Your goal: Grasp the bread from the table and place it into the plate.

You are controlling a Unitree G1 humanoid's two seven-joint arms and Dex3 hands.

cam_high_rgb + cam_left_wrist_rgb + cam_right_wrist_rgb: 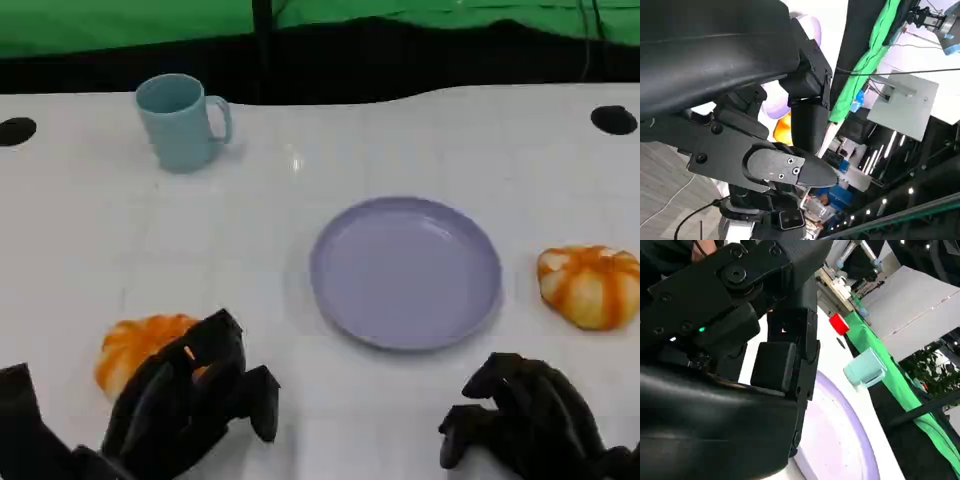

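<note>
Left hand (pixel 190 400): near front edge of counter (pixel 300 250), toward its left end; fingers held in the air above the counter, tips to the right of the left bread (pixel 140 352), overlapping it in head view. The fingers do not clamp it; cannot tell whether they rest against it. Left wrist view shows an orange patch of bread (pixel 783 127) just beyond the black fingers (pixel 810 125), no clearer on contact.
Right hand (pixel 530 420): at front edge of counter, toward its right end; fingers curled inward, nothing between them, apart from both plate and bread.
Left bread: round orange-and-white bun on counter surface, near front-left, well apart from plate. Roughly round, no clear long axis; partly hidden by hand.
Right bread (pixel 591 285): same kind of bun, orange stripes running out from a centre, lying near right edge of counter, just beside plate but not touching. Slightly wider than deep, long axis along the counter's front edge.
Plate (pixel 405 272): lilac, round, flat on counter, centre-right, nothing on it. Rim also seen in right wrist view (pixel 840 440).
Mug (pixel 182 122): pale blue, upright, near back-left of counter, handle toward the right edge.
Writing/labels: none legible on mug, plate or hands.
Other: black round marks at back-left (pixel 17 131) and back-right (pixel 613 120) corners of counter; green cloth (pixel 120 25) behind back edge.
</note>
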